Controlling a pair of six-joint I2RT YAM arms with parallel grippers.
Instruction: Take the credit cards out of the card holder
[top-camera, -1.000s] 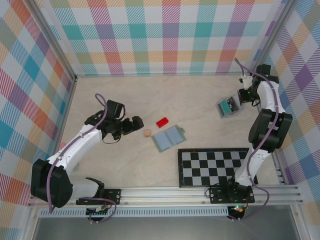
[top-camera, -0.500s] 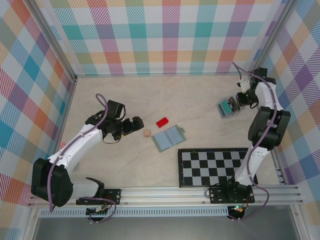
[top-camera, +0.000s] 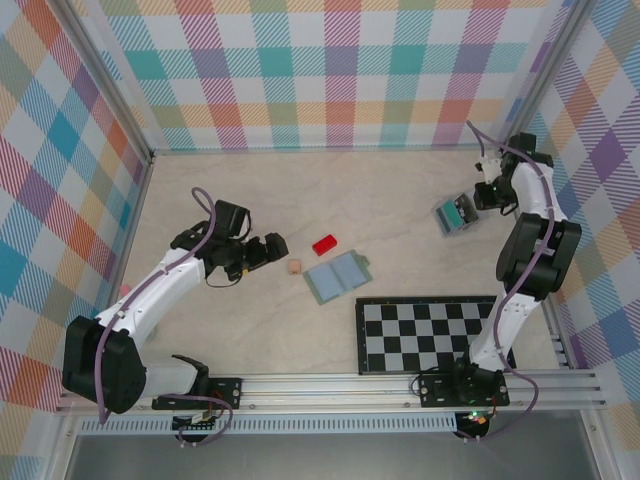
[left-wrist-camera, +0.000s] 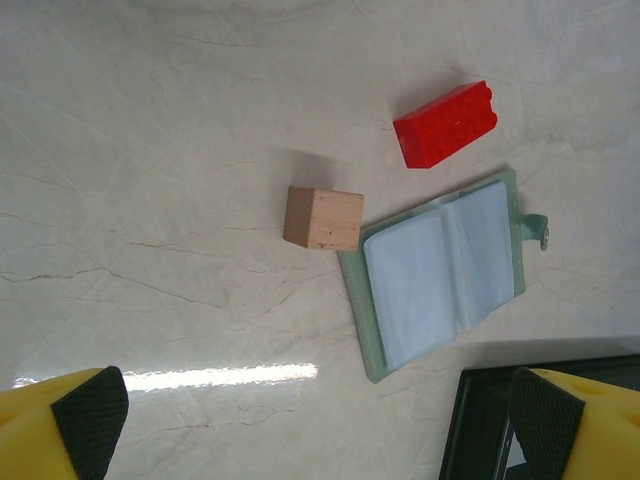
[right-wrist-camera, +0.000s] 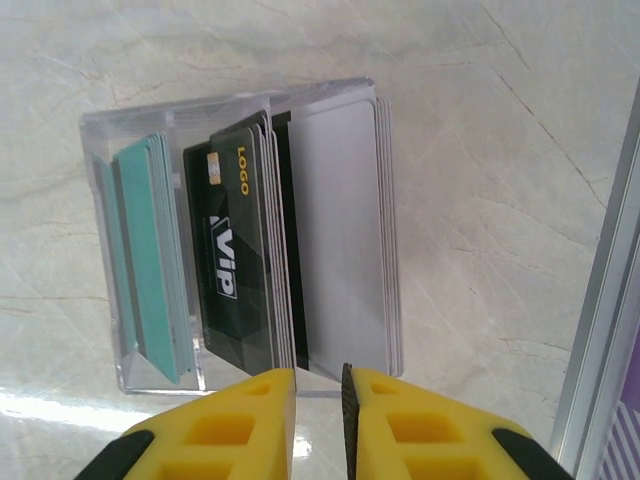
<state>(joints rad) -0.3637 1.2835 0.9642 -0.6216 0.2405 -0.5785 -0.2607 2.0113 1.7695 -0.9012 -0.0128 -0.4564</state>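
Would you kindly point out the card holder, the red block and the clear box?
card holder (left-wrist-camera: 440, 275), left wrist view, blue-grey inner panel.
red block (left-wrist-camera: 446, 124), left wrist view, top face.
clear box (right-wrist-camera: 180, 118), right wrist view, upper wall.

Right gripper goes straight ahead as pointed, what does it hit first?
Probably the near wall of the clear box, where the black VIP card meets the white cards; depth is unclear.

A small red block (top-camera: 324, 244) lies just left of the centre of the top view on the pale, marble-patterned desk (top-camera: 400, 190). A light wooden cube (top-camera: 294, 267) sits below and to the left of it, near but apart. A black-and-white checkerboard (top-camera: 428, 333) lies flat at the lower right. A clear box (top-camera: 457, 214) stands at the middle right. Plaid walls (top-camera: 320, 70) enclose the desk.
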